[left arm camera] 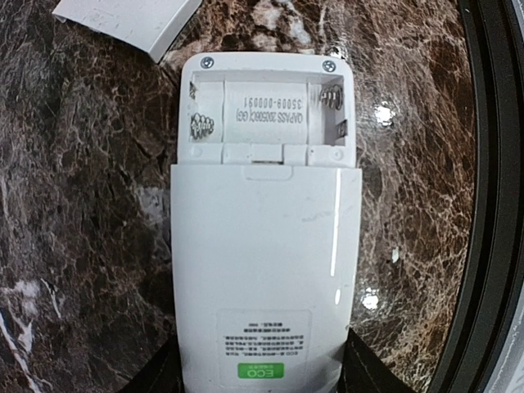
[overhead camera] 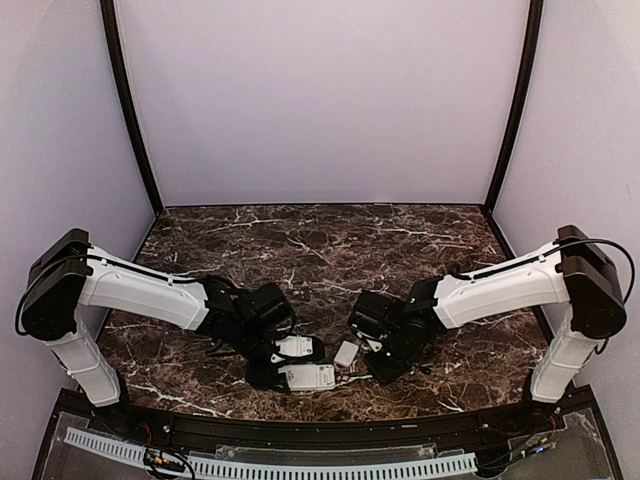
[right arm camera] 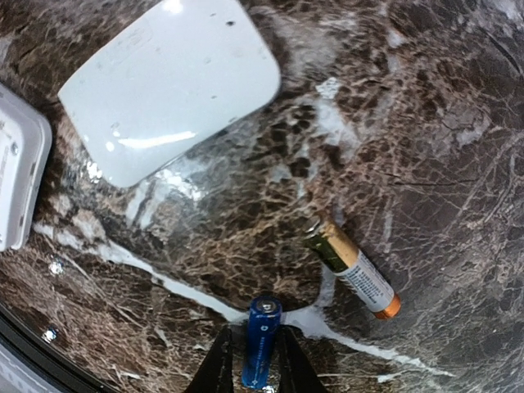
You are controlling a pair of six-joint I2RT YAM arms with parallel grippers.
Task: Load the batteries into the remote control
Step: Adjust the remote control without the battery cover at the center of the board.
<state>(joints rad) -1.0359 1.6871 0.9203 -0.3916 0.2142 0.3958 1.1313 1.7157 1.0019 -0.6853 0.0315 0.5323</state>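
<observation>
Because its cells have to go in from the back, the remote control (left arm camera: 266, 270) lies face down on the marble table (left arm camera: 82, 246) at the near edge, in front of the left arm. Its open battery compartment (left arm camera: 266, 110) faces up, at the end away from the left claw (left arm camera: 262, 381). Both bays are empty, their springs (left arm camera: 201, 125) bare. That claw is closed on the remote's label end, a finger (left arm camera: 160, 378) against each long side. I read this as a brace: it should keep the body from sliding when a cell is pushed against a spring, and it leaves the compartment end free for the other arm.

Near the compartment end and a little to one side, the cover plate (right arm camera: 172, 82) lies flat on the table between the two arms, off the remote and out of the way of the bays.

Further right, the right claw (right arm camera: 255, 364) stands open around a blue battery's rear part, so the far end sticks out past the fingertips (whether it is clear of the stone I cannot tell). Going for the tail looks deliberate, since the free end can enter a bay first. A second battery (right arm camera: 354, 270), gold and white with an orange end, lies loose on the table near the blue one, untouched by either claw.
</observation>
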